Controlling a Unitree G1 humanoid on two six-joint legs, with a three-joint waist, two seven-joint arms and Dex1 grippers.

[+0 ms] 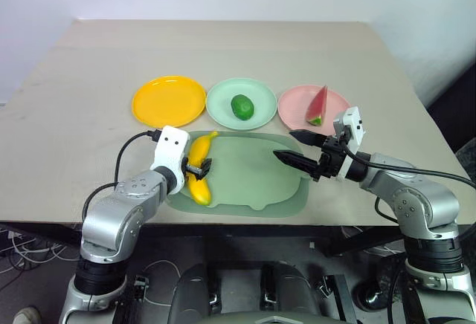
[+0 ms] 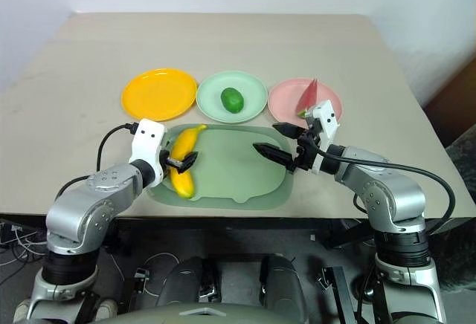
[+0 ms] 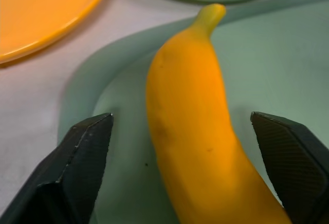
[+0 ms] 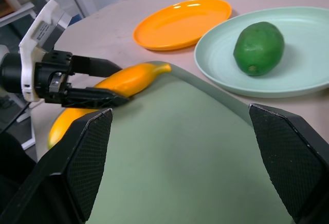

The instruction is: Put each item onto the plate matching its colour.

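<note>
Left wrist view: the banana (image 3: 198,131) was seen lying on the tray (image 3: 267,70), straddled by the left gripper (image 1: 198,167), jaws spread and nothing clamped yet. Being rounded, it could easily get squirted sideways if pinched off-centre, missing the yellow-orange plate (image 1: 169,101).

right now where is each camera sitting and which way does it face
Head pair: look forward and down over the table at three plates; both arms show.
Left wrist: looks along the left claw at the banana between its open fingers.
Right wrist: looks along the open right claw over the tray toward the lime.
Shared: banana, yellow plate.
</note>
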